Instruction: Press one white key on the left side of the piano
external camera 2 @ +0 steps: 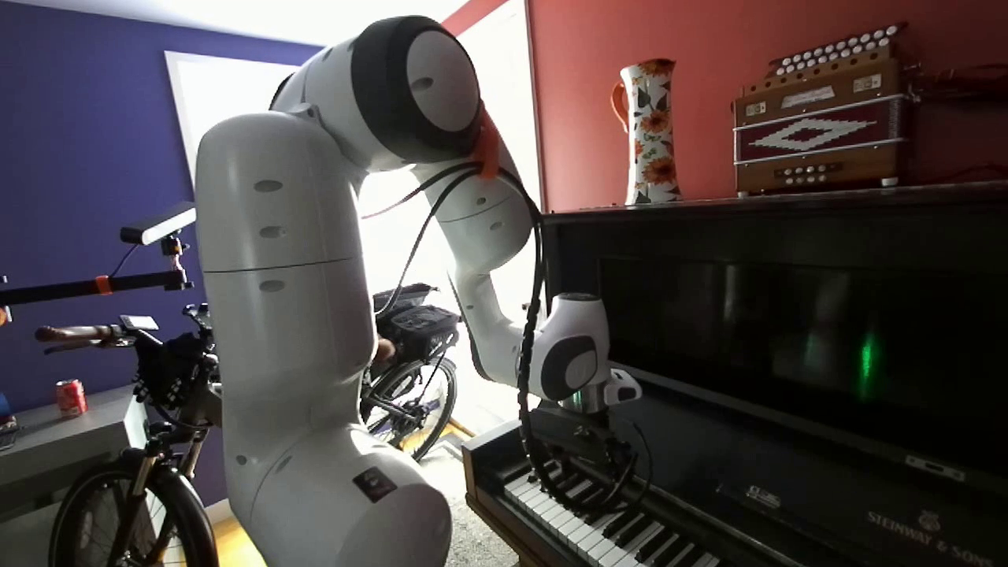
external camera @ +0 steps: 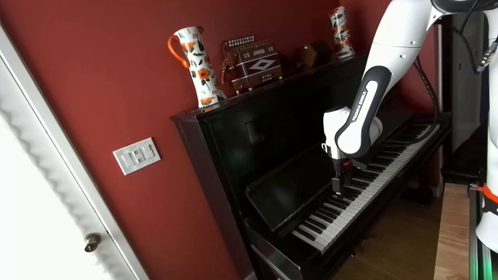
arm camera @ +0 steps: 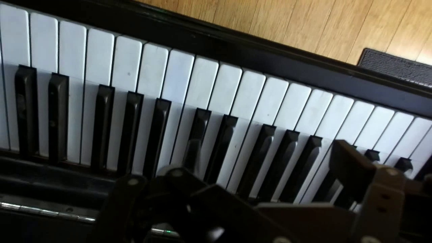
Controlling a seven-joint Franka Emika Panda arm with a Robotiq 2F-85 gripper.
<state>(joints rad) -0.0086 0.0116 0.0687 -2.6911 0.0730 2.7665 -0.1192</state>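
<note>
Directly under the gripper (arm camera: 265, 152): the piano (external camera: 288, 128), with its row of keys; the gripper stands nearer to the left end, if one faces the piano.
Jaws: they are apart, and between them, in the wrist view, I see the rear parts of white keys (arm camera: 202, 81) and black keys (arm camera: 157, 131).
Fronts of the white keys: these lie beyond the gripper, uncovered.
Contact: in an exterior view the lower tip of the gripper is very near to the keys; whether it touches one, I cannot tell.
Piano body: upright, black and glossy; a green light is mirrored in its front panel, and pale letters below say STEINWAY & SONS.
Piano keys: one long row, a few of the white ones with small dark spots.
Piano top: a tall jug (external camera: 200, 70) with orange handle and painted flowers, beside it a brown accordion (external camera: 258, 64), and farther along a flowered vase (external camera: 341, 33).
Robot arm (external camera: 393, 58): white, reaching over the keys.
Surroundings: red wall (external camera: 128, 85) behind the piano, wooden floor (arm camera: 270, 20) before it.
</note>
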